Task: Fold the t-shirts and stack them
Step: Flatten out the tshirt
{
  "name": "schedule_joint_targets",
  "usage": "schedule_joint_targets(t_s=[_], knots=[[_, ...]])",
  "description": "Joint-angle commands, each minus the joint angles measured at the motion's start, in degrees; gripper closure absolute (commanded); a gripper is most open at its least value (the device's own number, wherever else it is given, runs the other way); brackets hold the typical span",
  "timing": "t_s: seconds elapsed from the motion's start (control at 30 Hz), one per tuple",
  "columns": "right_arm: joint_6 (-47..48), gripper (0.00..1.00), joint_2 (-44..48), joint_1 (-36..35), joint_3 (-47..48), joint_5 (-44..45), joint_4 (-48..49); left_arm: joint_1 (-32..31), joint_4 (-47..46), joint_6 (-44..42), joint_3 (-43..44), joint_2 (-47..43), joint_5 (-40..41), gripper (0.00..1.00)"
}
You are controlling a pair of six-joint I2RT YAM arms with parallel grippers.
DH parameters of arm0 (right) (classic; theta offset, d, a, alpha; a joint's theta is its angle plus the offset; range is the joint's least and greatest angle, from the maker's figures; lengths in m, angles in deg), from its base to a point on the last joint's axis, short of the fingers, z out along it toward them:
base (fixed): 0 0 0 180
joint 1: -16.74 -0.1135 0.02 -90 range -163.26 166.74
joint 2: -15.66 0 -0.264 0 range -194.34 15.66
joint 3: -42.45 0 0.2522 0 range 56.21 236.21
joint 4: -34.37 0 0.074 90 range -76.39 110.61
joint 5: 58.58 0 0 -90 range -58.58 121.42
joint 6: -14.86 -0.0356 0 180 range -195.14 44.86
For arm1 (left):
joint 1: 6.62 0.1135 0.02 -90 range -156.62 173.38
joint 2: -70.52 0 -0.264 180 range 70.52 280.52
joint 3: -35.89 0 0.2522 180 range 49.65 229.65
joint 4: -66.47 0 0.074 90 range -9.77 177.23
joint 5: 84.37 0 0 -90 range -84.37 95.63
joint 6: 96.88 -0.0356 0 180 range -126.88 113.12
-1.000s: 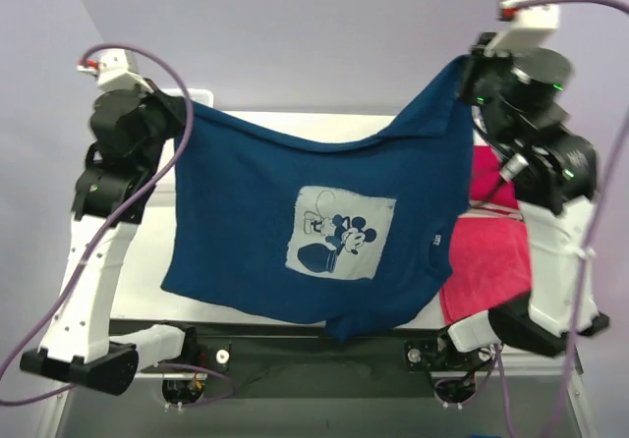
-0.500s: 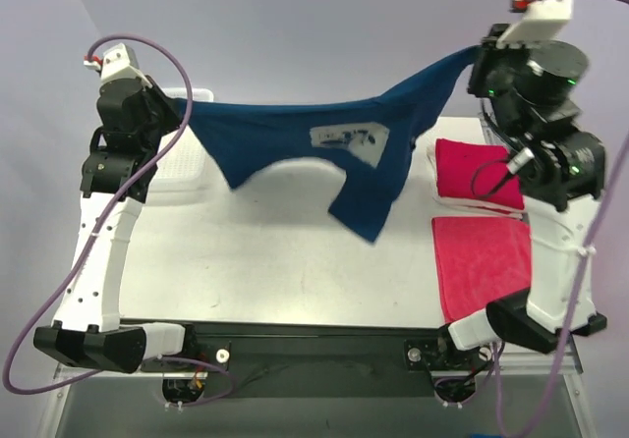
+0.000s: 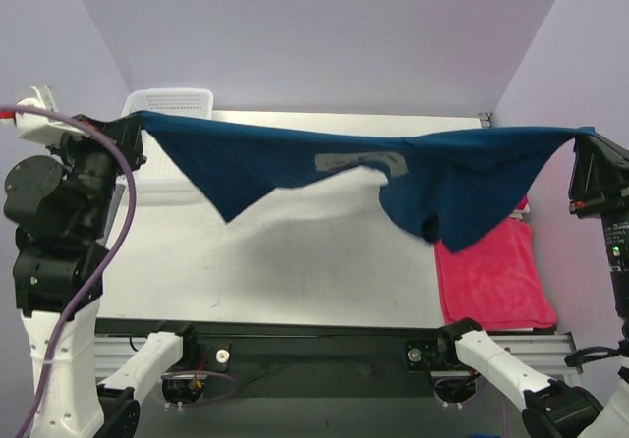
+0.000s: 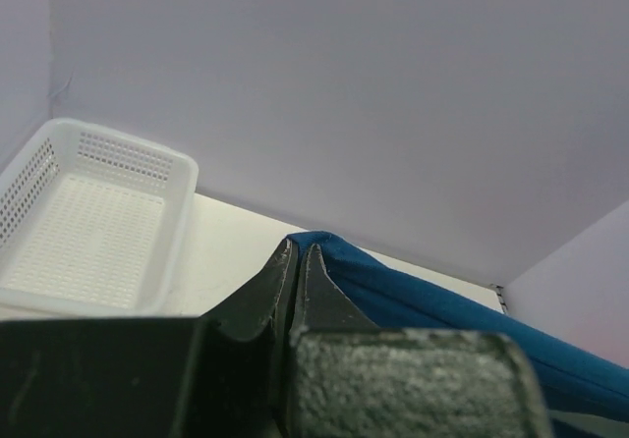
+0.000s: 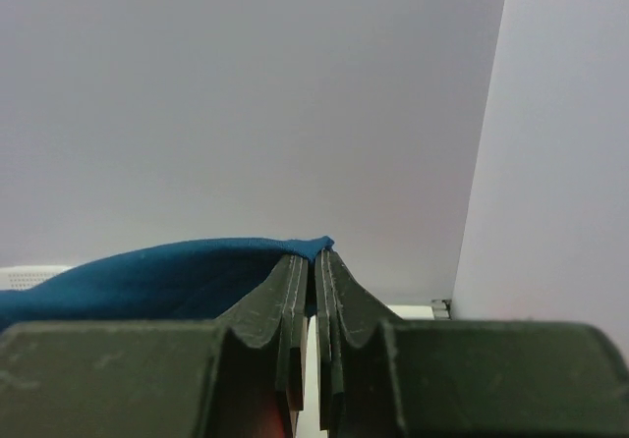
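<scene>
- We see the navy t-shirt (image 3: 265, 158) stretched in the air above the counter (image 3: 295, 261), spanning from the left gripper (image 4: 300, 253) to the right gripper (image 5: 313, 256).
- The left gripper has its jaws pressed together on one corner of the navy fabric, near the white basket (image 4: 88, 222) at the counter's far left.
- The right gripper is likewise clamped tight, pinching the opposite edge.
- Between them the cloth sags in two hanging folds, and we see its pale print (image 3: 359, 160) as a narrow strip.
- A red towel (image 3: 491, 276) lies flat on the counter's right side, beneath the lower fold.
</scene>
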Motion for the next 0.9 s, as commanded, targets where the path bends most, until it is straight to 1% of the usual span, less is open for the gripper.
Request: schedule_joint_targets(t_s=[0.0, 0.13, 0.2, 0.33, 0.37, 0.43, 0.47, 0.53, 0.57, 0.63, 0.67, 0.73, 0.77, 0.8, 0.83, 0.87], knots=[[2.23, 1.0, 0.98, 0.39, -0.49, -1.89, 4.37, 0.61, 1.97, -1.73, 2.32, -1.62, 0.28, 1.0], [2.76, 1.0, -0.16, 0.3, 2.41, -3.13, 5.68, 0.53, 2.06, -2.7, 6.27, -0.75, 0.63, 1.0], [3.2, 1.0, -2.97, 0.39, 3.38, -3.22, 6.65, 0.53, 1.71, -3.05, 8.82, 1.8, 0.63, 1.0], [4.52, 1.0, -10.17, 0.3, 3.82, -2.0, 11.56, 0.53, -0.48, -3.14, 10.5, 7.95, 0.36, 1.0], [4.87, 1.0, -13.84, 0.39, 3.47, -1.73, 12.45, 0.61, -1.79, -3.06, 10.15, 10.66, 0.36, 1.0], [5.57, 1.0, -17.72, 0.39, 2.69, -0.94, 14.64, 0.52, -3.73, -2.44, 8.49, 13.22, -0.25, 1.0], [5.75, 1.0, -21.57, 0.39, 1.9, 0.19, 15.52, 0.44, -6.26, -2.18, 5.44, 15.58, -0.43, 1.0], [5.31, 1.0, -25.28, 1.35, -1.88, 0.29, 19.02, 0.35, -8.39, -1.3, 2.34, 18.06, -0.26, 1.0], [4.61, 1.0, -28.96, 1.97, -3.2, -0.66, 20.35, 0.09, -10.4, -0.6, -1.41, 20.85, 1.31, 1.0], [2.25, 1.0, -33.1, 3.98, -5.75, -1.72, 23.43, -0.26, -13.22, 1.42, -5.3, 24.2, 0.98, 1.0], [1.36, 1.0, -38.17, 4.86, -5.67, -2.25, 23.79, -0.7, -15.75, 1.86, -6.71, 28.14, 0.54, 1.0], [-0.65, 1.0, -43.82, 6.97, -4.01, -4.1, 24.49, -2.02, -17.27, 2.04, -8.83, 32.98, 1.93, 1.0], [-1.45, 1.0, -49.68, 7.59, -2.87, -4.8, 24.67, -2.46, -17.97, 1.95, -8.83, 38.4, 2.64, 1.0], [-1.89, 1.0, -52.78, 8.29, -1.64, -6.2, 24.85, -2.64, -18.06, 2.04, -8.05, 41.16, 3.52, 1.0], [-3.03, 1.0, -56.03, 8.74, 2.2, -6.65, 25.2, -2.64, -18.33, 2.3, -7.26, 44.05, 4.4, 1.0], [-3.56, 1.0, -62.59, 9.61, 4.59, -7.61, 25.03, -2.73, -18.42, 2.65, -6.12, 49.48, 6.23, 1.0]])
